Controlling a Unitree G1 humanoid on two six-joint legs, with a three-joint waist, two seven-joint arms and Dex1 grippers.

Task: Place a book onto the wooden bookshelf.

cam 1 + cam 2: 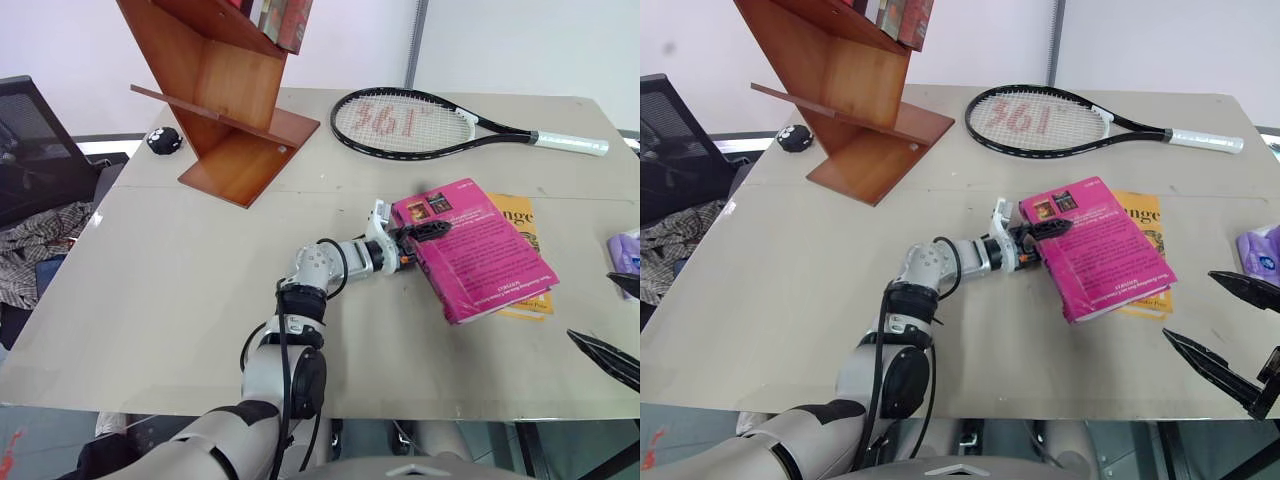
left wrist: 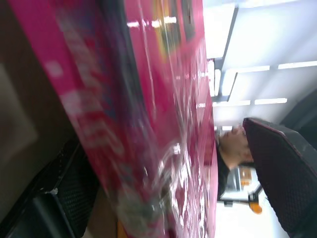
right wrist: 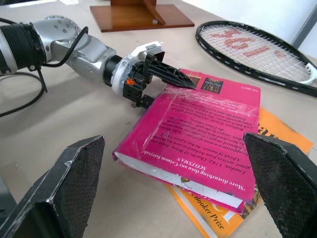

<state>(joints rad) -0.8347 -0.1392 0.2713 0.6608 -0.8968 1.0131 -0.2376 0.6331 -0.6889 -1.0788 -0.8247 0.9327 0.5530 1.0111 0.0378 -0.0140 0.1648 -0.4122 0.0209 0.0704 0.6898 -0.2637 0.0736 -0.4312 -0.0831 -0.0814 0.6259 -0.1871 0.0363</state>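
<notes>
The thick magenta-pink book [image 1: 480, 255] lies flat on the table at the right, resting on a thinner yellow-orange book [image 1: 520, 215]. My left gripper [image 1: 425, 240] is at the pink book's far-left corner, by the small cover pictures. It is open, with one black finger [image 3: 173, 78] lying over the cover and the other down at the book's edge. The wooden bookshelf [image 1: 230, 100], made of reddish-brown slanted boards, stands at the far left of the table. My right gripper [image 1: 1192, 305] hovers wide open at the table's right front, short of the book and holding nothing.
A tennis racket [image 1: 405, 125] lies at the back of the table. Several books [image 1: 285, 20] stand in the shelf's upper slot, and a small black object [image 1: 163, 140] sits left of the shelf. A black chair with cloth [image 1: 35, 230] is at the left, and a purple thing [image 1: 628, 250] at the right edge.
</notes>
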